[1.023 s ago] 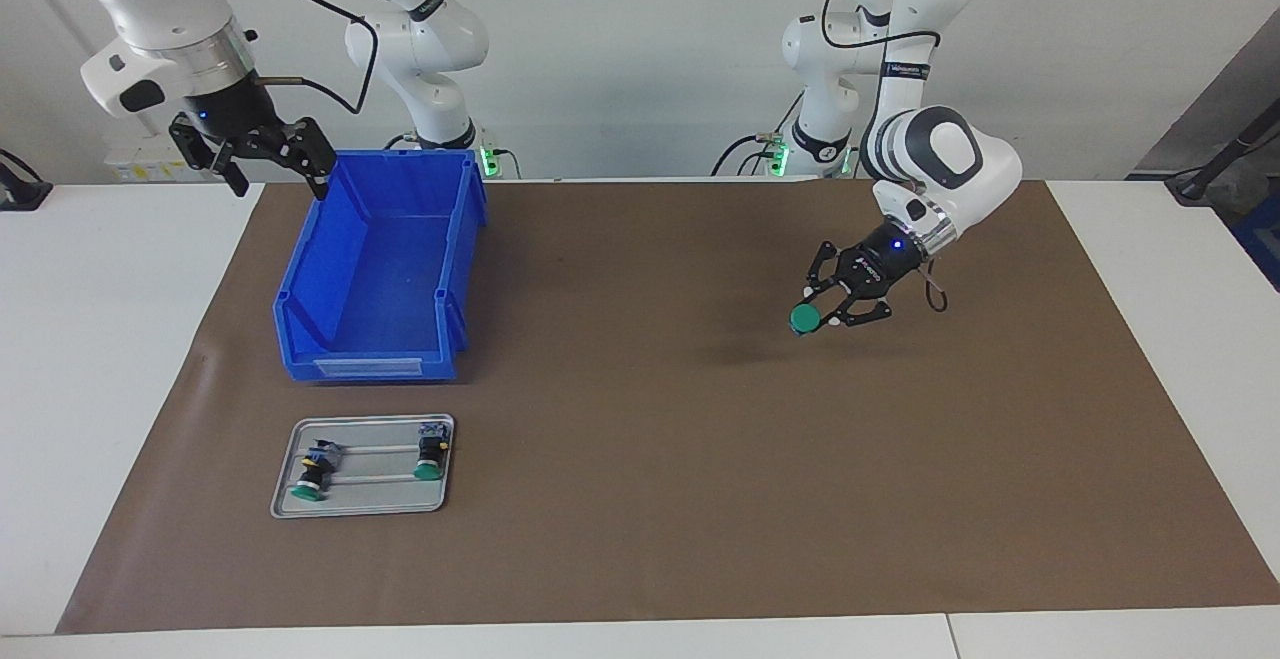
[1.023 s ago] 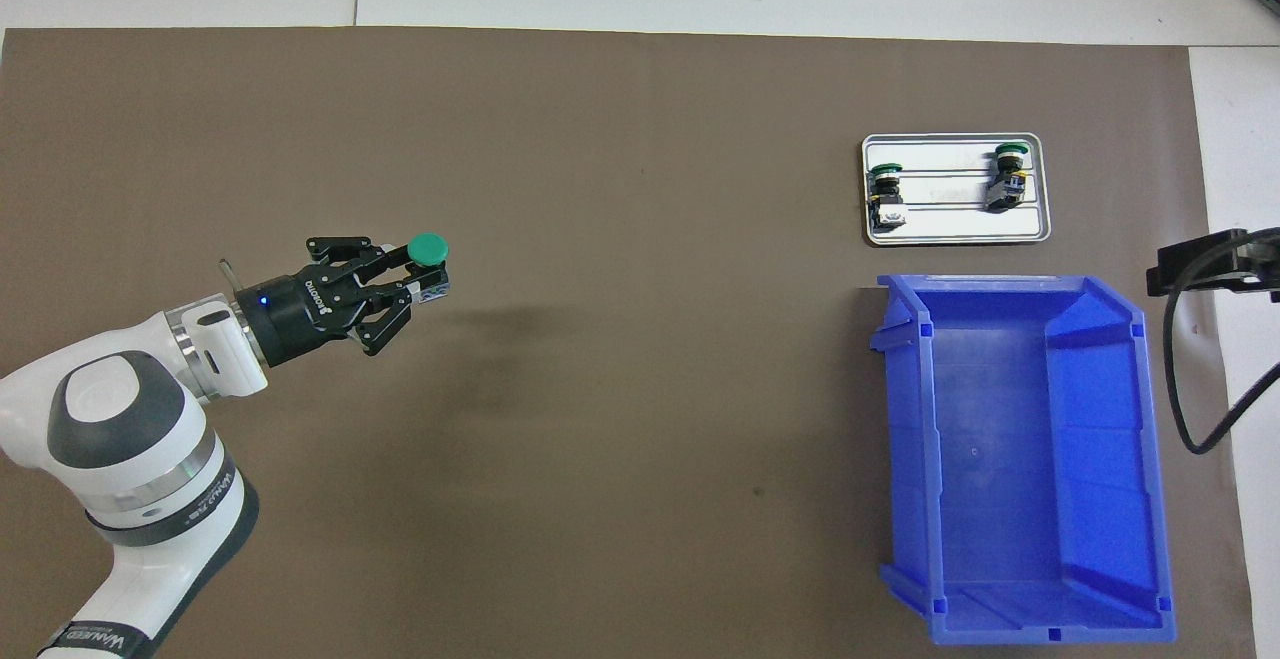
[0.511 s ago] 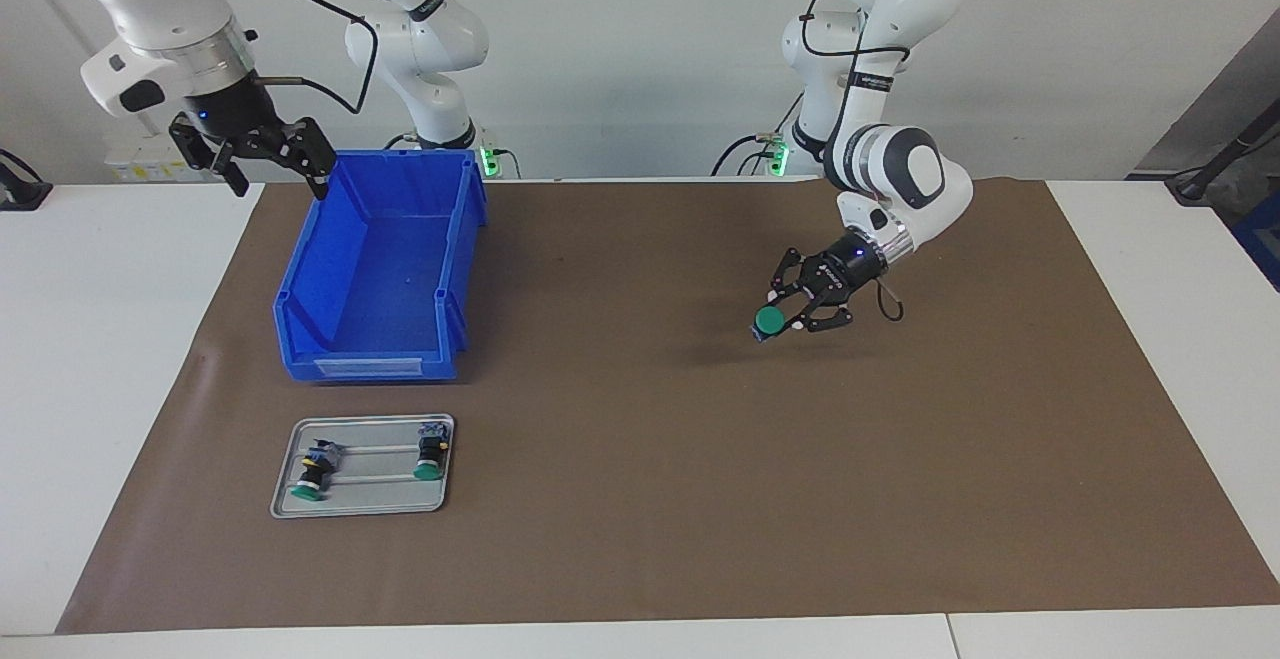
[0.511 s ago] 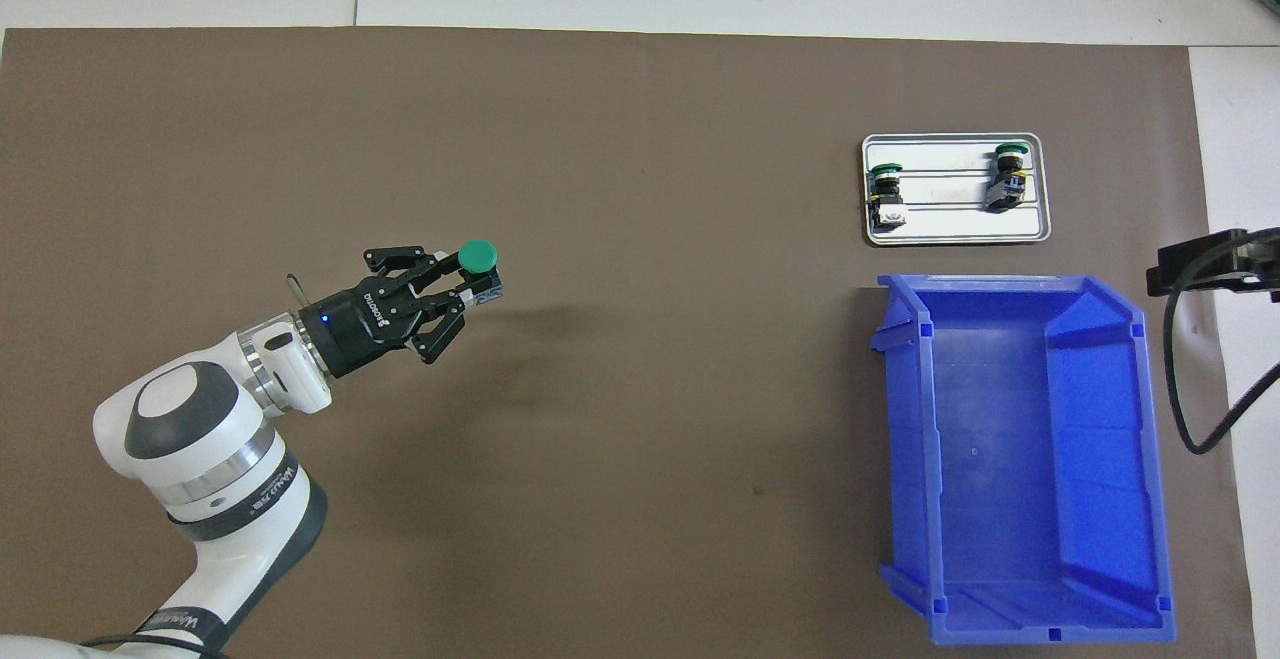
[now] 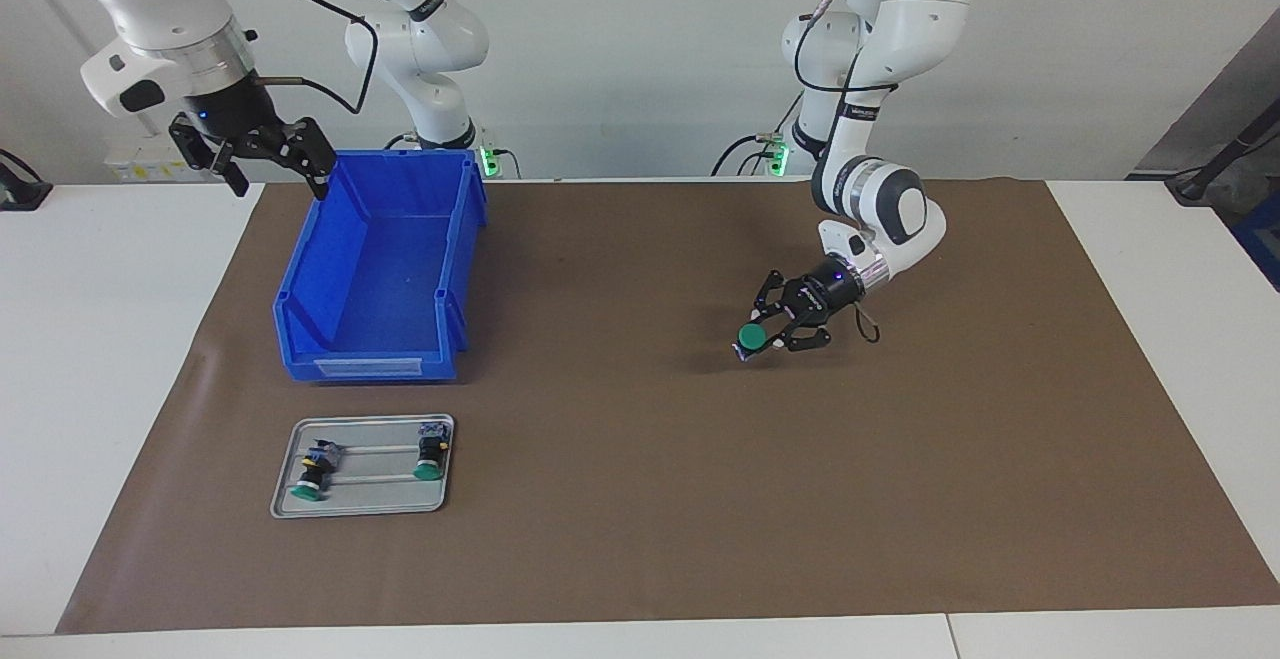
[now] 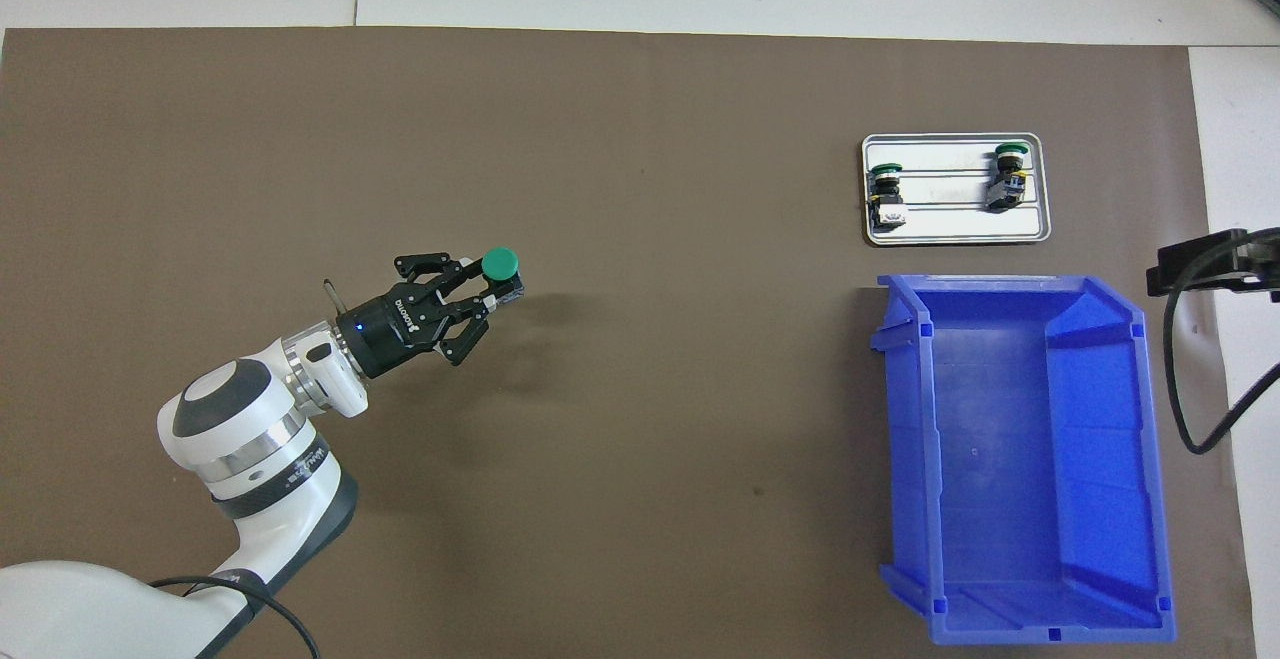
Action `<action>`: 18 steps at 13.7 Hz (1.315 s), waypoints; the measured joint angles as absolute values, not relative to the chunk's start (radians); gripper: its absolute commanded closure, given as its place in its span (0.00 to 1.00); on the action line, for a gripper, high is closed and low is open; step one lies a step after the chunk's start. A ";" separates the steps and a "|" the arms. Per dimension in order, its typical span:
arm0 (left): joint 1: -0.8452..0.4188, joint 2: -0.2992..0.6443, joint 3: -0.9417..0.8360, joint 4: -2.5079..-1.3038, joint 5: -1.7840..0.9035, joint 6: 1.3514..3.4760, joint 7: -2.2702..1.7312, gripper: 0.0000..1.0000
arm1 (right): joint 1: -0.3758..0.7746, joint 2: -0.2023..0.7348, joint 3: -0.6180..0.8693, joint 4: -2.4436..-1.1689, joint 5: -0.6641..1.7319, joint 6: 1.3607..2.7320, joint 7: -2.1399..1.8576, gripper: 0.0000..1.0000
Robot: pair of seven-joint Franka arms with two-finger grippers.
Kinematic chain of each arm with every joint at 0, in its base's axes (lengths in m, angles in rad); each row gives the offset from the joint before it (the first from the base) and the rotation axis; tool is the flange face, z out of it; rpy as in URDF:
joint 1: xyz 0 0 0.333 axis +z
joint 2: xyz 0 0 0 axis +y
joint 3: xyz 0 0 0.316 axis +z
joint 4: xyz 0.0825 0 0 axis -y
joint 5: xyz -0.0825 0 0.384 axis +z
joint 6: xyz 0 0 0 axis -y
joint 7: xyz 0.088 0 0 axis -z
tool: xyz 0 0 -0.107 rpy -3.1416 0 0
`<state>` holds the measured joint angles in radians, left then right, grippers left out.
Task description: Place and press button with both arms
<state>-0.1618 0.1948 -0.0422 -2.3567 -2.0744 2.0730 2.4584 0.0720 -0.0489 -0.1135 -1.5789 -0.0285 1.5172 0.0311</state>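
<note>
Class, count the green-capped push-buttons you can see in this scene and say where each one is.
3. One button is held in the left gripper over the brown mat; two buttons lie on the metal tray, one at each end. None seems hidden.

1. The mat covers the middle of the table.
2. The bin stands on the mat toward the right arm's end.
3. The tray lies just beside the bin, farther from the robots.
4. Two switches lie in the tray, apart, one toward each short end.
</note>
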 measured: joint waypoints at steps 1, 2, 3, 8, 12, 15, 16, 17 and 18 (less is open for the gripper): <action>-0.164 0.198 -0.043 -2.358 -2.082 2.067 2.481 1.00 | 0.072 -0.049 -0.114 -1.579 -0.029 1.517 0.031 0.00; -0.167 0.199 -0.043 -2.359 -2.085 2.066 2.496 1.00 | 0.072 -0.049 -0.114 -1.579 -0.029 1.517 0.031 0.00; -0.170 0.200 -0.044 -2.363 -2.086 2.066 2.512 1.00 | 0.072 -0.049 -0.114 -1.579 -0.029 1.517 0.031 0.00; -0.200 0.204 -0.046 -2.402 -2.112 2.064 2.587 1.00 | 0.072 -0.049 -0.114 -1.579 -0.029 1.517 0.031 0.00; -0.206 0.211 -0.045 -2.416 -2.118 2.066 2.609 1.00 | 0.072 -0.049 -0.114 -1.579 -0.029 1.517 0.031 0.00; -0.206 0.222 -0.045 -2.420 -2.118 2.089 2.629 1.00 | 0.072 -0.049 -0.114 -1.579 -0.029 1.517 0.031 0.00; -0.206 0.225 -0.044 -2.420 -2.118 2.091 2.637 1.00 | 0.072 -0.049 -0.114 -1.579 -0.029 1.517 0.031 0.00; -0.206 0.227 -0.044 -2.420 -2.118 2.092 2.641 1.00 | 0.072 -0.049 -0.114 -1.579 -0.029 1.517 0.031 0.00; -0.206 0.227 -0.044 -2.421 -2.118 2.093 2.644 1.00 | 0.072 -0.049 -0.114 -1.579 -0.029 1.517 0.031 0.00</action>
